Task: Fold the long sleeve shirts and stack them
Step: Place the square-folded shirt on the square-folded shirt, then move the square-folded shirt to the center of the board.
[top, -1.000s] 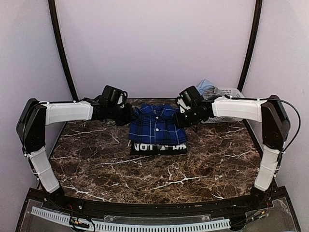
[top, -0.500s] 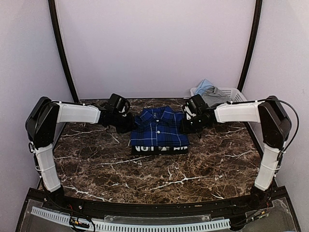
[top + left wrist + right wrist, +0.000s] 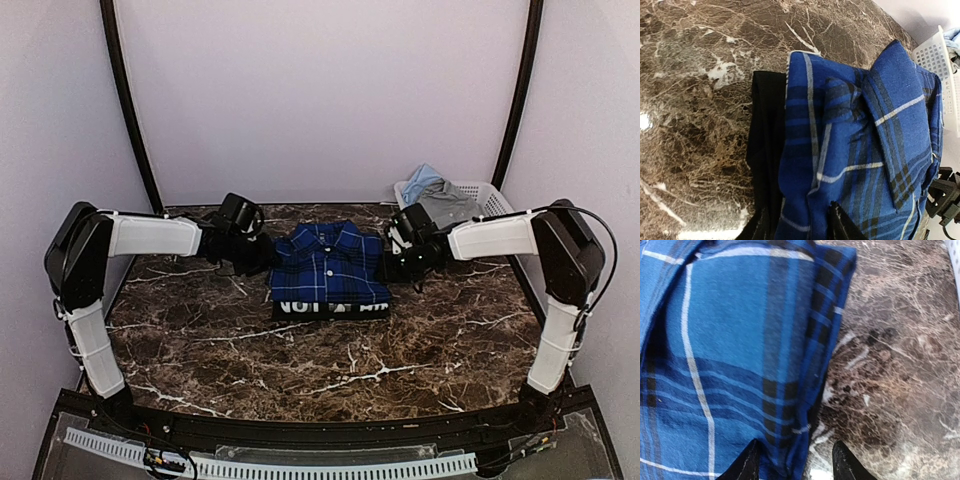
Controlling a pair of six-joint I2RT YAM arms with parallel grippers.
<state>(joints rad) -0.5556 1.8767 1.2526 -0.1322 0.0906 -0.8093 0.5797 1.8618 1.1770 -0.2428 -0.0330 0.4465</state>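
The royal blue plaid shirt [image 3: 328,262] lies folded, collar to the back, on a folded black cloth with white lettering [image 3: 330,307] at the table's back middle. No black-and-white check shirt shows. My left gripper [image 3: 262,258] is at the shirt's left edge. In the left wrist view its jaws [image 3: 800,230] stand apart with the blue shirt's [image 3: 860,140] edge between them, above the black cloth [image 3: 765,130]. My right gripper [image 3: 392,262] is at the right edge, open [image 3: 796,465], straddling the shirt's [image 3: 730,340] folded edge.
A white plastic basket [image 3: 470,200] with blue and grey cloth stands at the back right, close behind my right arm; it also shows in the left wrist view [image 3: 940,70]. The brown marble table [image 3: 300,370] stretches toward the near edge.
Both grippers have come down at the shirt's sides. The blue shirt has settled flatter on the black cloth. The right gripper has shifted slightly to the right.
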